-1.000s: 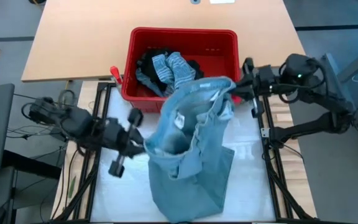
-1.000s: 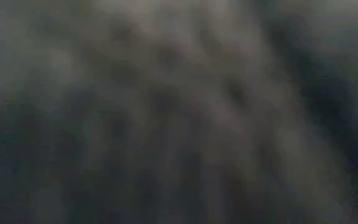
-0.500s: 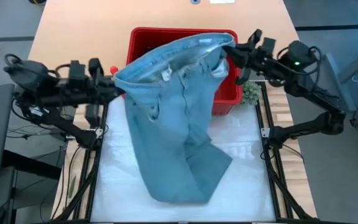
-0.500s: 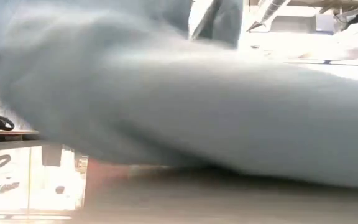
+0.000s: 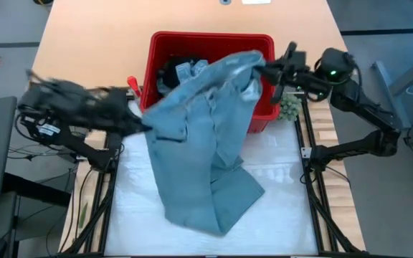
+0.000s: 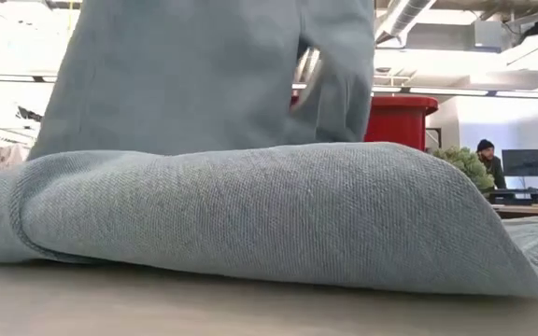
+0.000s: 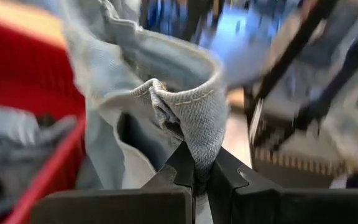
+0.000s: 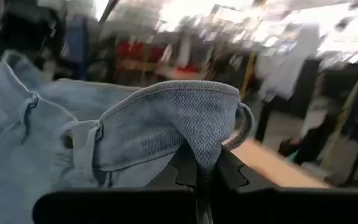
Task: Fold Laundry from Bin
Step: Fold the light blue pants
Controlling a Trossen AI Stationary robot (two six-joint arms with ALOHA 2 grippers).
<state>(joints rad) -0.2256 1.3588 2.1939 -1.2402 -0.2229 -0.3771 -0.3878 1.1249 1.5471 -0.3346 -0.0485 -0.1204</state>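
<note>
Counter (image 5: 84,43) of pale wood at the far side, with a white mat (image 5: 282,193) on the near part between dark frame rails. Light blue-grey jeans (image 5: 199,154) are the largest item: waistband held up and stretched between the two arms, across the near wall of the bin, with the legs hanging down onto the white mat and folded in a heap there; the low view shows that fold lying flat on the surface, filling the foreground. Red bin (image 5: 253,115) sits at the far edge of the mat, centre; inside it a blue-white striped garment (image 5: 185,72) and black garments (image 5: 172,70) lie at the left side, partly hidden by the raised jeans. Left pincer (image 7: 196,177) sits just left of the bin's near left corner, clamped shut on a bunched bit of waistband hem, cloth pinched between both fingers. Right pincer (image 8: 199,169) sits over the bin's right wall, closed on the other end of the waistband, a belt loop beside the grip. Small green fuzzy lump (image 5: 289,107) on the counter just outside the bin's right wall, below the right arm. In the low view a person (image 6: 489,161) sits far back in the room, at right.
</note>
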